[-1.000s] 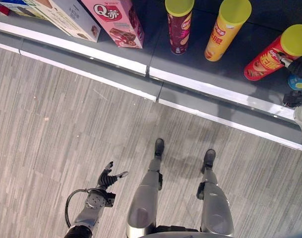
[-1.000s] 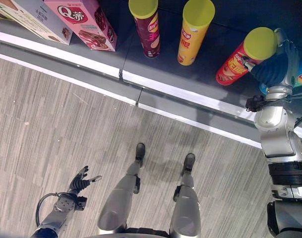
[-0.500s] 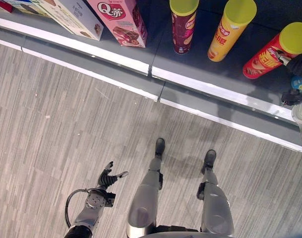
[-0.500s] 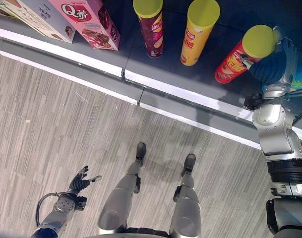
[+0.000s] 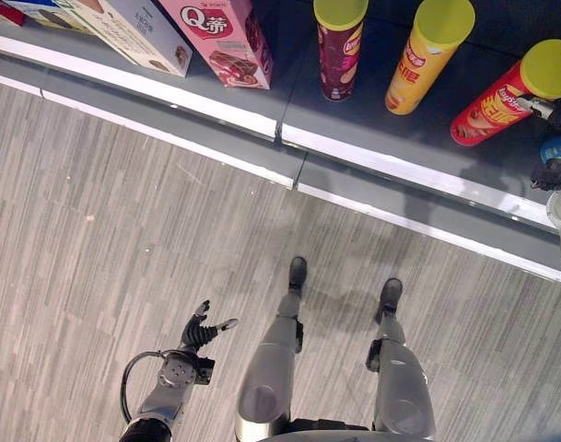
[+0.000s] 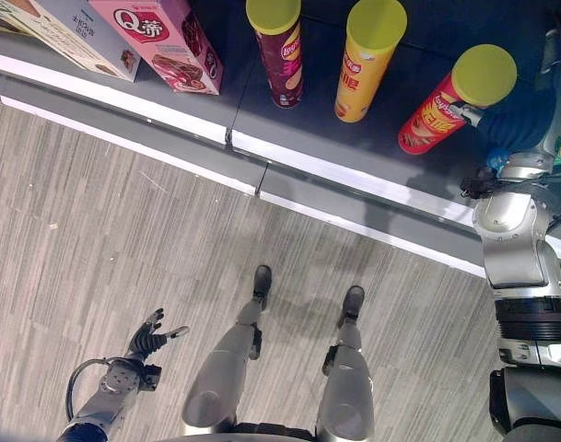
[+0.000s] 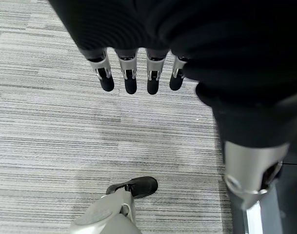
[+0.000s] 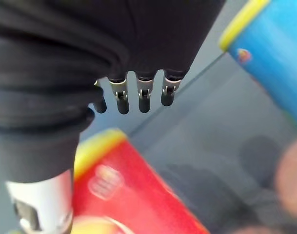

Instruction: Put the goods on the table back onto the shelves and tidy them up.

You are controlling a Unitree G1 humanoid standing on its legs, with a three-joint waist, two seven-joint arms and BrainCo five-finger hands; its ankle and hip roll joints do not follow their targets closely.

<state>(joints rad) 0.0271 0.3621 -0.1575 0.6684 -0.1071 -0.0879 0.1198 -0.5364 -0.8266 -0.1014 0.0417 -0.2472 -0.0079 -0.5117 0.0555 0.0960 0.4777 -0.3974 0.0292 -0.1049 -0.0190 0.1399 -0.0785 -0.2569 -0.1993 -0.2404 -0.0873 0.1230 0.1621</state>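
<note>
Right robot hand point(image 6: 524, 115) beside the red can point(image 6: 453, 101) on the shelf point(image 6: 372, 161)
Its fingers hang straight, apart from the upright can; left robot hand point(image 5: 203, 330) spread low over the floor point(image 5: 96, 258); blue can point(image 8: 270, 63) nearby.

1. This is a shop, or a set-up made to look like one.
2. A low grey shelf point(image 5: 372, 152) with white edge strips carries packaged goods in a row.
3. Snack boxes point(image 5: 223, 37) stand beside lidded crisp tubes point(image 5: 429, 51).
4. The floor point(image 5: 105, 249) is grey wood-look planking, as in a store aisle.
</note>
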